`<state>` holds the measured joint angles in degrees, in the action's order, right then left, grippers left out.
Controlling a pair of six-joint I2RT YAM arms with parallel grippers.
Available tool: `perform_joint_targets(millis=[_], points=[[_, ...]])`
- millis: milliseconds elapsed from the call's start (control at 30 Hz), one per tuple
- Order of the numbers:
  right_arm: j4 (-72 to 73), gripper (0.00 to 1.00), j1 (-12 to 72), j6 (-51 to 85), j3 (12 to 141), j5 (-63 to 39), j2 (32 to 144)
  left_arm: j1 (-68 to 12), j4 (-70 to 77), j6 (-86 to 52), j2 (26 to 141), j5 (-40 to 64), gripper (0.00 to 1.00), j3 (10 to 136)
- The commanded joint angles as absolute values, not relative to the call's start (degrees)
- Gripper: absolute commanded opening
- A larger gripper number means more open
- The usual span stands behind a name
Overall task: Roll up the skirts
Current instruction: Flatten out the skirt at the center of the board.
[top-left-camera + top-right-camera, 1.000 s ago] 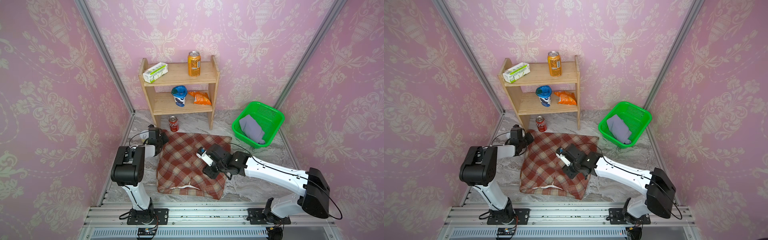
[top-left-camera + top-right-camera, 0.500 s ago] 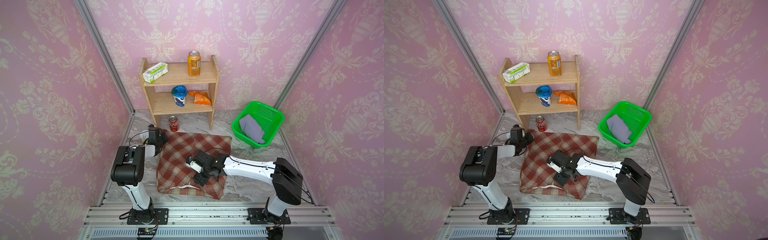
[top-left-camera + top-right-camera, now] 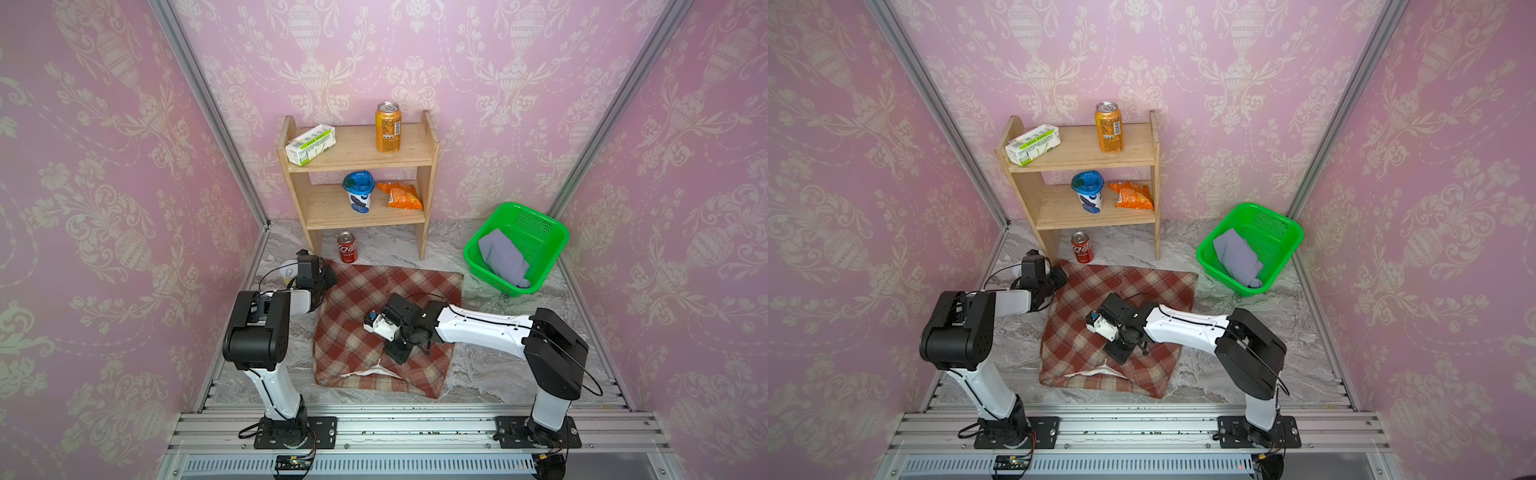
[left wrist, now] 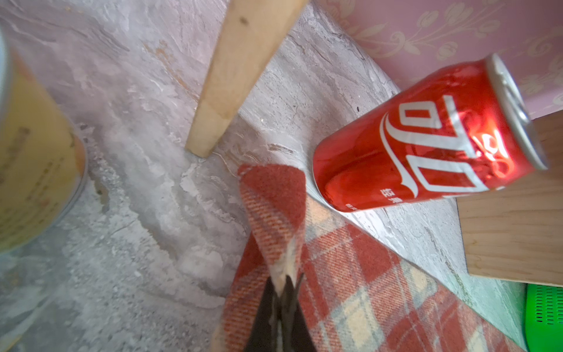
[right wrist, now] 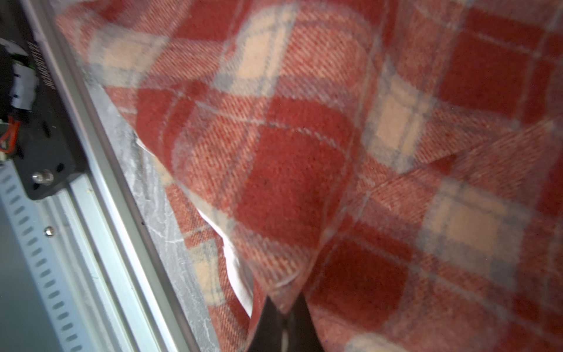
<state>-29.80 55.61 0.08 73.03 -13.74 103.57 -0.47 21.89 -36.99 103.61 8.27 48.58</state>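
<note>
Gripping the plaid skirt (image 3: 357, 303), the left tool (image 3: 329, 277) is closed on its upper-left corner and the right tool (image 3: 397, 354) on a lower-centre fold, diagonally opposite.

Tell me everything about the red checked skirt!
The plaid skirt is thick, woolly cloth in red-brown and cream checks. It lies spread on the marble-look table, not rolled, with white lining peeking at its near edge. The left gripper pinches a far corner; the right gripper pinches a raised fold.
</note>
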Motion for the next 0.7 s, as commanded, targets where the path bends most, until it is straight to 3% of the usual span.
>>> perform_joint_targets(millis=[0,233,300,400,467,500,533,667], points=[[-30.5,0.00,52.7,0.1,73.0,-21.8,100.2,0.0,22.6,-36.4,104.6,8.8,0.00,47.7],[-40.0,0.01,49.1,-2.3,77.0,-37.0,102.2,0.0,22.3,-36.3,104.4,9.2,0.00,47.5],[-45.0,0.17,49.3,-4.2,78.3,-39.9,104.7,0.0,22.2,-36.3,104.6,9.3,0.01,47.6],[-50.8,0.51,49.7,-7.1,77.9,-41.1,106.5,0.0,22.1,-36.3,104.8,9.5,0.02,47.8],[-50.9,0.63,49.8,-7.0,76.9,-37.9,105.3,0.0,21.8,-36.2,104.9,9.5,0.02,47.9],[-50.0,0.94,49.7,-6.4,76.4,-36.4,104.2,0.0,21.7,-36.1,104.9,9.5,0.02,48.0],[-48.8,1.00,49.8,-5.7,75.9,-34.6,102.8,0.1,21.7,-36.1,104.9,9.5,0.02,48.1],[-45.5,1.00,53.2,-4.2,75.2,-23.1,98.0,0.1,21.5,-36.1,104.7,9.4,0.02,48.2]])
